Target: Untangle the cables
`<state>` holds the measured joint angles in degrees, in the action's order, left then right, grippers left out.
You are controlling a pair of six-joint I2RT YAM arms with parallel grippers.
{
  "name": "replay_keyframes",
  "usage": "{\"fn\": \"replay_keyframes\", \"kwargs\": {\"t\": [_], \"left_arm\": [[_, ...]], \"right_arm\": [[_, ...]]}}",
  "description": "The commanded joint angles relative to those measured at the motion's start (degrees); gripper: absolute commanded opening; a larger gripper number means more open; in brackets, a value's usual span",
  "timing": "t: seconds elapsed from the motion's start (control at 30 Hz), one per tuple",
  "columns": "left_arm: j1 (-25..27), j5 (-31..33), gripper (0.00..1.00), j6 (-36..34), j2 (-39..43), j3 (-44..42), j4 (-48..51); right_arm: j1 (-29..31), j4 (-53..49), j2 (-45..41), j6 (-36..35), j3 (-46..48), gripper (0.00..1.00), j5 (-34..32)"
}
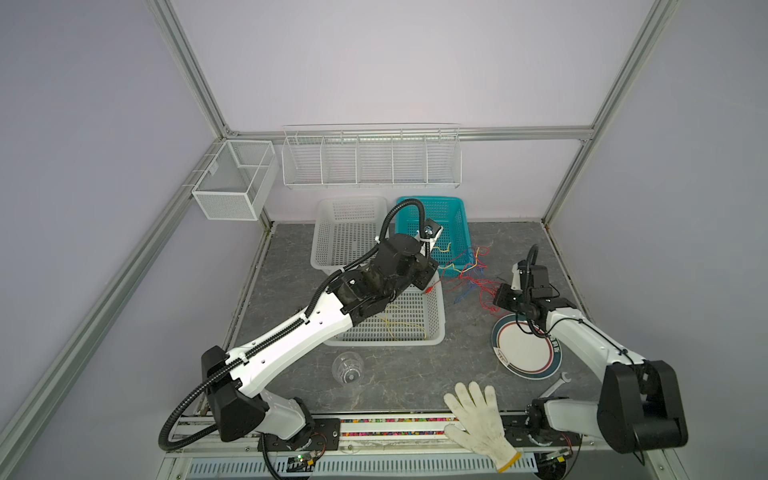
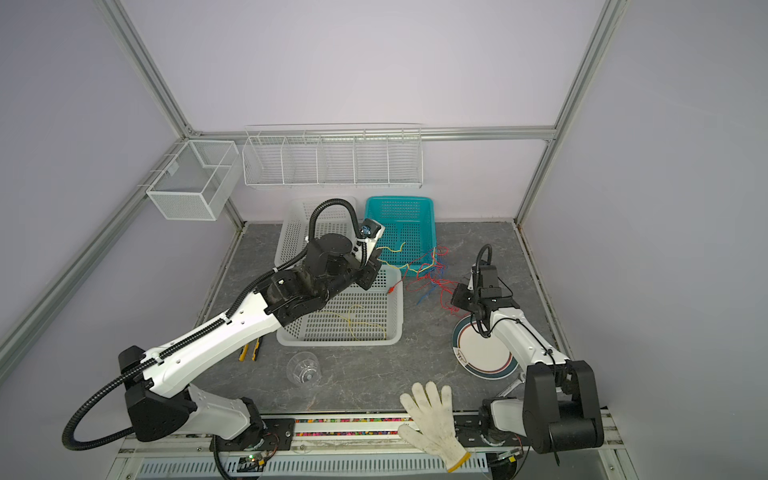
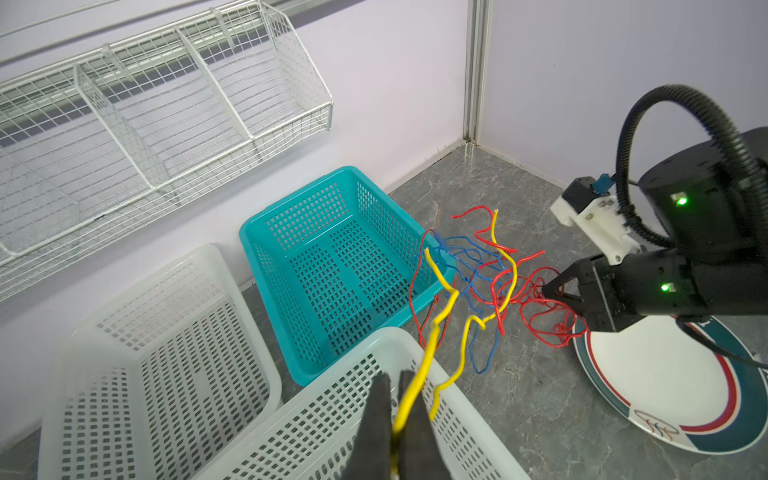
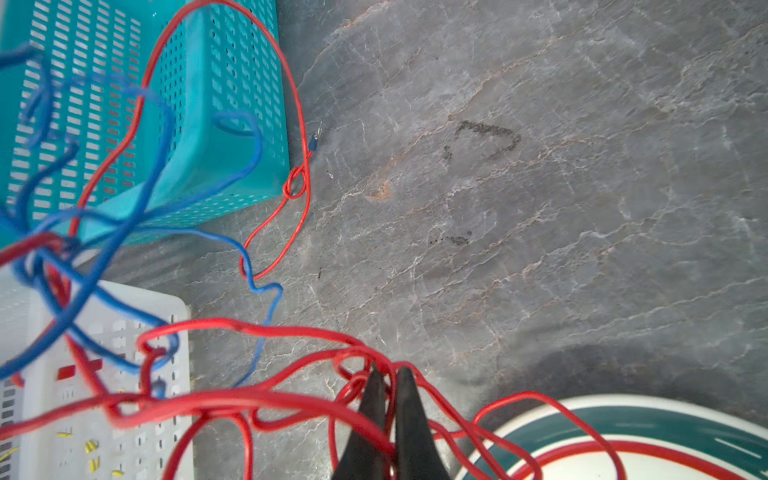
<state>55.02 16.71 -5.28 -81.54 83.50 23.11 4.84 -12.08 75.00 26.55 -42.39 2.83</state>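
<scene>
We see the cables as a loose tangle of red, blue and yellow strands toward the back of the table, right of its middle. The tangle is strung between the front right corner of the teal basket and the plate, which sits near the right edge.

The left gripper has its jaws pinched tight on a yellow cable. This cable runs from the fingers out over the rim of the near white basket and into the knot.

The right gripper is likewise closed, its two dark tips squeezing a bundle of red cable loops just beside the plate. Some red loops reach over the plate's rim. A blue cable weaves through the red ones and hangs by the teal basket's wall.

In both top views a second yellow strand lies on the floor of the near white basket. Another white basket stands at the back edge, just beside the teal one.
</scene>
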Motion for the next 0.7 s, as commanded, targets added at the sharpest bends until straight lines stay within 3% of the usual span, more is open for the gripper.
{"fn": "replay_keyframes", "kwargs": {"t": [0.0,0.2,0.43,0.67], "left_arm": [[-2.8,7.2,0.00,-1.9,6.9,0.0,-2.3],[-3.7,9.1,0.00,-3.5,10.2,-2.8,-1.4],[-3.6,-4.4,0.00,-1.0,8.7,-7.0,-6.9],[-3.5,-4.2,0.00,1.7,6.1,-8.7,-7.6]], "right_arm": [[-4.2,-4.8,1.8,0.7,1.2,0.06,-5.5],[-5.9,-6.1,1.0,-0.3,0.0,0.06,-4.4],[-3.3,-8.1,-2.4,-2.7,-1.6,0.06,-2.3],[-2.1,-7.1,-4.3,-4.1,-2.2,0.07,0.2]]}}
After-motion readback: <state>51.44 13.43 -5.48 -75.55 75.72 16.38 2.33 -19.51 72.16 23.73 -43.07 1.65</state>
